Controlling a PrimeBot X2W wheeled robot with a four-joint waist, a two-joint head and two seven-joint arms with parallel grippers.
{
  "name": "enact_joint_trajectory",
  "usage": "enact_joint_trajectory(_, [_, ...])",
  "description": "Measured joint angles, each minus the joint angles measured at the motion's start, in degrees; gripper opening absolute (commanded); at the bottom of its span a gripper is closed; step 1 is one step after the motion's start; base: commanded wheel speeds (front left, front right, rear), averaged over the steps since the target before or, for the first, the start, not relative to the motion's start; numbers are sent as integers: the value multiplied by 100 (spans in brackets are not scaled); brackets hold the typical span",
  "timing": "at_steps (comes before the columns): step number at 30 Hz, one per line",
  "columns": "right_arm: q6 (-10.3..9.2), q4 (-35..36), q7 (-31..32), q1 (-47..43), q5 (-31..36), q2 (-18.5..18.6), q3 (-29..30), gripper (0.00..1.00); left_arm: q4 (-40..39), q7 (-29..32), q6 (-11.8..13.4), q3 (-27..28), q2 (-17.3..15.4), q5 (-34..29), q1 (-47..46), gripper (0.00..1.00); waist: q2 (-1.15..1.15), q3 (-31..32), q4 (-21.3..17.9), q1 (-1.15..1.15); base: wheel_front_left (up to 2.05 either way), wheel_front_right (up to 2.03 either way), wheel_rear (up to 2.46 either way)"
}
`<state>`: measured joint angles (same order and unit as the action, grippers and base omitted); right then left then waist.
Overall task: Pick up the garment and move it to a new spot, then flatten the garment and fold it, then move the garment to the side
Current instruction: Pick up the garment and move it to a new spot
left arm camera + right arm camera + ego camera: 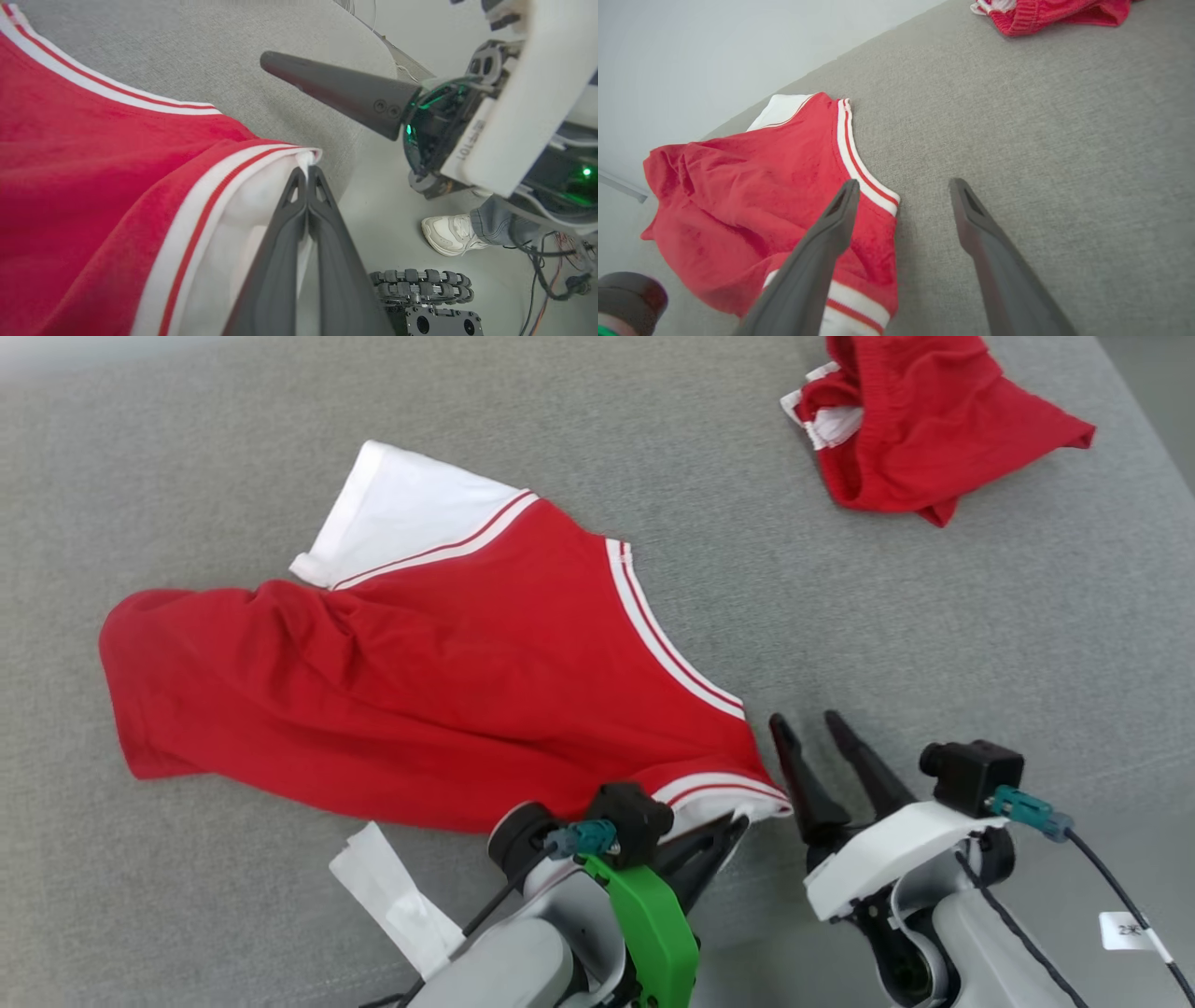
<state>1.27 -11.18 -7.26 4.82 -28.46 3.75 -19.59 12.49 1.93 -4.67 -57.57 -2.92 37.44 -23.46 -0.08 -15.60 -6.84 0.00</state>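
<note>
A white slip of paper (392,896) is seen at the near left, just beside a red shirt (420,691). The shirt is laid creased across the left and middle of a grey cloth surface (934,644). One white sleeve is turned out at its far edge, and striped bands run down its right side. At the shirt's near right corner, the striped hem of the other white sleeve is pinched by the left gripper (307,173), its fingers pressed together on the cloth. Just right of it, the right gripper (805,719) is held with fingers spread and nothing between them; contact with the shirt cannot be told. A second red garment (924,420) is bunched at the far right, well apart from the shirt.
</note>
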Motion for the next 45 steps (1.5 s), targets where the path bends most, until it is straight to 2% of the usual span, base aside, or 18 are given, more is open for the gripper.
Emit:
enact_joint_trajectory(5, [124,-146,236,-33,-287,-16,-138,100,48,-53,126,7,3,1,-66,0,0,-62,179,0,0,0,0])
enact_joint_trajectory(6, [124,-162,260,-43,-287,-13,-148,100,85,-49,159,-1,2,1,-66,4,0,-67,207,0,0,0,0])
enact_joint_trajectory(9, [125,-194,333,-70,-291,-8,-169,100,174,-45,223,-14,0,2,-65,55,0,-80,258,0,0,0,0])
enact_joint_trajectory(10, [125,-194,336,-76,-308,-8,-167,100,174,-45,225,-20,0,2,-65,86,0,-81,262,0,0,0,0])
enact_joint_trajectory(11, [125,-194,338,-86,-332,-3,-165,100,172,-45,225,-32,2,2,-65,100,0,-82,263,0,0,0,0])
enact_joint_trajectory(23, [125,-73,431,-450,-389,5,-166,100,76,-207,370,-10,3,119,-64,100,0,-59,228,0,0,0,0])
enact_joint_trajectory(34, [114,-31,517,-780,-489,41,-154,100,0,-410,717,456,3,214,-64,100,0,-53,313,0,0,0,0])
enact_joint_trajectory(40, [103,2,515,-779,-524,62,-29,100,-12,-501,781,606,5,222,-67,100,0,-79,359,0,0,0,0])
enact_joint_trajectory(45, [13,0,478,-775,-547,205,132,100,-19,-508,798,699,-19,222,-67,100,0,-99,390,0,0,0,0])
